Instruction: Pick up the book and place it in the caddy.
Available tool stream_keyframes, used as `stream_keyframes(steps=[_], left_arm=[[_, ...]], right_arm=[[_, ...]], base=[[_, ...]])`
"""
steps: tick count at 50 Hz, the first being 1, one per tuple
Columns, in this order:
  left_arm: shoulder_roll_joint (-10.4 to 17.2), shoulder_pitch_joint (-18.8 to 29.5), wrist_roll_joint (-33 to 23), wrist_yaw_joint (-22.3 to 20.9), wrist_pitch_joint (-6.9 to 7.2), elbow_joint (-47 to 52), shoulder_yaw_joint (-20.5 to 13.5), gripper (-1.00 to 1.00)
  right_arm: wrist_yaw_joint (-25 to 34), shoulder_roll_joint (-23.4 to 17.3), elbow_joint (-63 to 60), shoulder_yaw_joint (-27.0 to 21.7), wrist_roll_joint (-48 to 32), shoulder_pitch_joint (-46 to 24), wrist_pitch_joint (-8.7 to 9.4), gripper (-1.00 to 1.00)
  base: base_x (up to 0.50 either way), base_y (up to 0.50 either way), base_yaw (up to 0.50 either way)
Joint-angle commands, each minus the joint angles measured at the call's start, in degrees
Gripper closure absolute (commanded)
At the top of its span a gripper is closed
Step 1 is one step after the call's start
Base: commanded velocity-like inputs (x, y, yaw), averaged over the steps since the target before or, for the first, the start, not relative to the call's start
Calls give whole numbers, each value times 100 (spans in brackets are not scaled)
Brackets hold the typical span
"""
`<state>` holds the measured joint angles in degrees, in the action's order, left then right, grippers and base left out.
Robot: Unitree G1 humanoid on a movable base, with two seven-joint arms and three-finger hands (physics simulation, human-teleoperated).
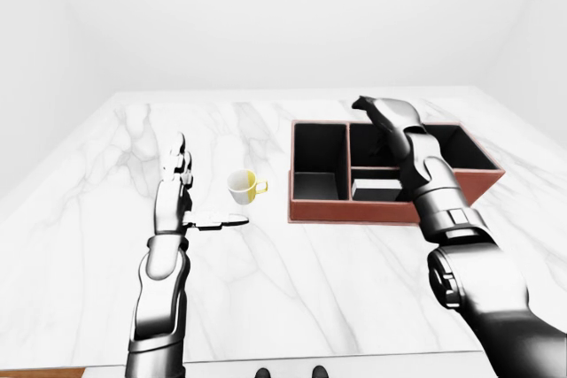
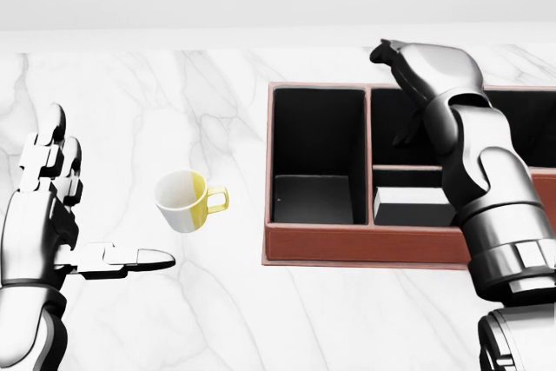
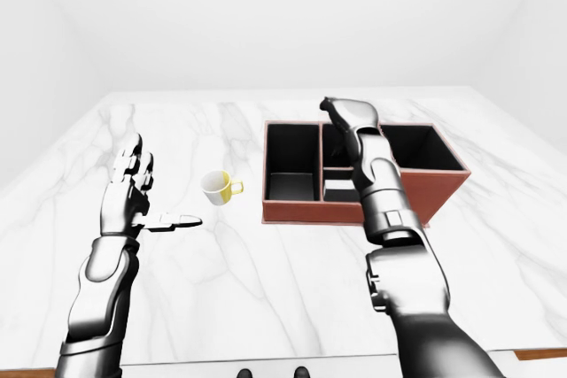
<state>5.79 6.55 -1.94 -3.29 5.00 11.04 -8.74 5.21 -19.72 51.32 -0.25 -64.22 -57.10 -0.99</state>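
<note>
1. Book [image 2: 415,206], head view: a dark slab with a pale top edge stands upright in the lower small cell of the middle section of the caddy [image 2: 347,245]. No hand touches it.
2. Head view, caddy: a reddish-brown box with black lining stands on the white marble table [image 2: 174,110], right of centre. Its leftmost tall cell holds nothing visible. The cell at the right edge is cut off by the frame.
3. Head view, right hand [image 2: 415,62]: raised above the caddy's upper rim, over the middle section. Its fingers curl loosely downward and hold nothing. The right forearm crosses the caddy's right part and hides part of the middle cells and the divider there.
4. Head view, left hand [image 2: 52,206]: stands at the left edge, palm toward the centre. Fingers point upward, close together; the thumb sticks out flat to the right. It grips nothing.
5. Head view, cup [image 2: 184,200]: white and yellow, tilted, handle to the right, on the table between the left hand and the caddy, apart from both.
6. Left-eye view: the caddy's three sections show whole. The right cell looks bare. The book shows as a pale strip behind the right forearm.
7. Right-eye view: same layout. The right arm covers most of the middle section.
</note>
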Motion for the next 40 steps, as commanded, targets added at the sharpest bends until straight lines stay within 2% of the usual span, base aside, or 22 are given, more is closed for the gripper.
stream_keyframes(steps=[1,8,9,13,20,21,30,32,40], left_arm=[[-12,-16,-21,-8,0,123,13,-100],[-11,-1,-37,-20,0,306,12,-100],[-10,-3,-52,-23,0,377,22,-100],[0,42,-80,-37,0,483,19,-100],[4,188,-232,-77,0,858,109,-100],[2,208,-238,-86,0,888,112,-100],[50,484,-298,-176,0,1464,130,-100],[98,617,-323,-218,0,1670,127,-100],[165,888,-395,-288,0,2055,120,-100]], right_arm=[[1547,12,-3265,-539,1081,1046,576,-50],[2026,289,-4928,-719,2118,1625,599,-85],[2023,384,-5286,-813,2420,1702,599,-100],[1922,396,-5972,-822,3058,1936,599,-100],[1660,650,-7190,-779,4213,2491,599,-100],[1537,778,-7367,-829,4460,2546,599,-100],[711,1085,-7921,-733,5573,3189,599,-100],[467,1243,-8120,-792,6038,3311,599,-100],[-113,1326,-8365,-613,6394,3616,599,-100]], base=[[0,0,0],[0,0,0],[0,0,0],[0,0,0],[0,0,0],[0,0,0],[0,0,0],[0,0,0],[0,0,0]])
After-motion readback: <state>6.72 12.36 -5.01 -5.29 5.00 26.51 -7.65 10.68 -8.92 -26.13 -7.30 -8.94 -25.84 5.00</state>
